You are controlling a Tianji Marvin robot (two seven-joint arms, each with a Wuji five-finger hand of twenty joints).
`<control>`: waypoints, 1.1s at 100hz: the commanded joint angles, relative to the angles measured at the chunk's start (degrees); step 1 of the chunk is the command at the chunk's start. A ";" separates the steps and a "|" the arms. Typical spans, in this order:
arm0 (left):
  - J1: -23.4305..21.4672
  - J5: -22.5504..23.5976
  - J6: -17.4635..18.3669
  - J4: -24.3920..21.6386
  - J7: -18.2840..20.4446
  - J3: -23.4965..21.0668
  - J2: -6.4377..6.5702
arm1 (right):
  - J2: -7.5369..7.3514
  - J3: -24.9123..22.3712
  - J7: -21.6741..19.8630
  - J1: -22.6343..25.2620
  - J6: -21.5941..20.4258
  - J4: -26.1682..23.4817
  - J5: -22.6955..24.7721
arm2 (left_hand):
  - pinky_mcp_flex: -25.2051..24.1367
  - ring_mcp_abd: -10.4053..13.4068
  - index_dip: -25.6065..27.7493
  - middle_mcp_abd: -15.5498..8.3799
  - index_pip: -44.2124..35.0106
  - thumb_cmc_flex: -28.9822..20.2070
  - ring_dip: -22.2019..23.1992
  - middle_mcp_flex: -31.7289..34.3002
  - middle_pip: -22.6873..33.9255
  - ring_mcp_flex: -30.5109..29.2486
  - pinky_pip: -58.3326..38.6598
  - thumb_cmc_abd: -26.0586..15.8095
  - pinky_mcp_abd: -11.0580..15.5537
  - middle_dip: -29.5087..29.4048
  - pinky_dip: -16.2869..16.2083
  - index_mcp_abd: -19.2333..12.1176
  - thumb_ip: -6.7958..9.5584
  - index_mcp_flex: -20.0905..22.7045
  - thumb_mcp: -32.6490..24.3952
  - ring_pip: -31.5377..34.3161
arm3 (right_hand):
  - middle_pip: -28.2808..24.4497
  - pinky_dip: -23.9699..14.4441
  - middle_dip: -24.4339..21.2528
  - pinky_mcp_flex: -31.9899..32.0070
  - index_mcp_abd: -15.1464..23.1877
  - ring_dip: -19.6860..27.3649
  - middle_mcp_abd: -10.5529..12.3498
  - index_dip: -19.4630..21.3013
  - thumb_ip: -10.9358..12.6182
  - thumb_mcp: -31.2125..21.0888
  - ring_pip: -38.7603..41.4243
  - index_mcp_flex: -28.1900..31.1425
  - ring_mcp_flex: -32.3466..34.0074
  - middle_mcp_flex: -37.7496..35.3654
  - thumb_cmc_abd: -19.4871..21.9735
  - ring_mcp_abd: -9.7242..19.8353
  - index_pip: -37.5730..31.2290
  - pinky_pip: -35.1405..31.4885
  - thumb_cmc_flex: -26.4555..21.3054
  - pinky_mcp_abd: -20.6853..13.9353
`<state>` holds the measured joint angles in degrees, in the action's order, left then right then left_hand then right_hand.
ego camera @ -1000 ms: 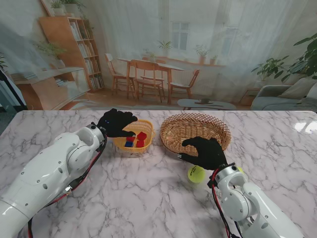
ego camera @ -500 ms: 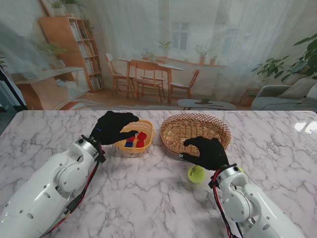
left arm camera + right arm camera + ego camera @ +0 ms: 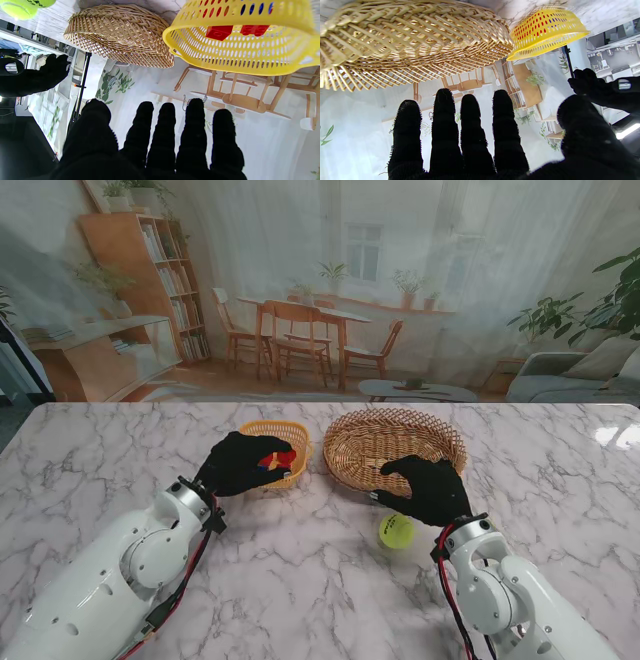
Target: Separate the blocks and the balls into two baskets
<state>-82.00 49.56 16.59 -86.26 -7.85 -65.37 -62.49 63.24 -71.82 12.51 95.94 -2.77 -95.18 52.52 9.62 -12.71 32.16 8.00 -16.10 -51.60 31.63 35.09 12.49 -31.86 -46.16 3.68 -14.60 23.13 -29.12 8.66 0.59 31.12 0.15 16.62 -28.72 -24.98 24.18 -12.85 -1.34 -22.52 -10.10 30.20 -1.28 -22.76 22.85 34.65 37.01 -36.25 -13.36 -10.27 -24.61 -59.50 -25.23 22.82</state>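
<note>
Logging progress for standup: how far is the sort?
Done: red and blue blocks lie in the yellow basket. In hand: nothing; left hand and right hand are both open. Left: the tennis ball sits on the table beside the wicker basket, which looks empty.

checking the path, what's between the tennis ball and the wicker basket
In the stand view, only the right hand hovers there, between the tennis ball and wicker basket.

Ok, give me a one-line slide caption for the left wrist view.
Open left hand facing the yellow basket holding red blocks, wicker basket and tennis ball beyond.
</note>
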 commanded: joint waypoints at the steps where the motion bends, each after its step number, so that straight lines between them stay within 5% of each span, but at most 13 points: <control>1: -0.15 -0.83 0.68 -0.12 0.51 -0.18 0.26 | -0.50 -1.16 0.06 1.36 0.11 -0.53 1.53 | -0.83 0.19 -0.62 -0.48 1.28 1.13 0.34 0.52 0.35 0.27 0.01 -2.39 -1.11 0.39 -1.13 -0.01 -0.25 -0.58 1.06 0.06 | 1.17 -0.39 -0.57 0.78 1.10 0.13 -0.14 -0.50 -0.03 0.76 -3.25 -1.22 -1.25 1.92 2.23 -0.62 1.32 0.20 -0.31 0.00; 57: 0.16 1.59 0.27 1.41 -0.57 -0.82 0.54 | -1.35 -13.01 1.99 10.29 2.77 -2.84 11.64 | -1.17 0.18 -0.93 0.10 1.79 1.33 0.30 -1.45 -0.65 1.31 0.60 -2.65 -0.93 0.18 -1.66 -0.10 -0.29 -0.76 1.04 -0.46 | 2.78 -0.31 -1.80 2.76 1.01 1.42 -0.33 -0.49 -0.22 0.58 -5.60 -3.36 -5.03 5.84 1.17 -0.60 2.21 1.54 1.03 -0.75; 87: 0.18 2.36 -0.26 1.42 -0.57 -0.85 0.66 | -1.50 -12.44 4.12 9.41 6.23 1.79 13.01 | -1.35 0.12 -0.87 0.38 1.77 1.41 0.26 -2.34 -1.03 1.77 0.78 -2.67 -0.88 -0.08 -1.83 -0.09 -0.31 -0.70 1.08 -0.53 | 0.33 -1.05 -0.52 3.05 0.82 0.06 -0.46 -0.13 -0.38 -0.58 -3.05 -4.56 -6.00 7.08 -0.60 -0.12 2.32 1.43 2.16 -1.63; 110: 0.38 2.70 -0.43 1.46 -0.10 -0.57 0.78 | -1.66 -9.80 4.43 6.81 9.12 6.47 12.73 | -1.48 0.15 -0.82 0.38 1.75 1.43 0.22 -2.55 -1.17 1.87 0.89 -2.72 -1.01 -0.20 -1.92 -0.14 -0.30 -0.65 1.05 -0.53 | -4.98 -3.66 3.26 -1.41 -0.56 -4.69 -1.41 0.09 -0.74 -3.01 6.10 -5.05 -5.23 7.85 -3.41 -0.35 2.18 -4.09 3.41 -5.44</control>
<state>-81.80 52.17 16.35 -84.96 -8.88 -66.14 -61.74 61.52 -82.12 16.92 103.20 5.82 -90.05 65.32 9.20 -12.71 31.63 8.05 -15.16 -51.56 31.69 34.16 12.06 -30.94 -46.16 3.68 -14.59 23.15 -29.87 8.67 0.59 31.12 0.15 16.62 -31.27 -27.05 26.05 -12.94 -1.34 -25.37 -10.36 30.20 -1.27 -24.60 24.52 31.68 33.26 -30.24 -14.87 -10.35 -23.21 -61.33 -23.79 19.70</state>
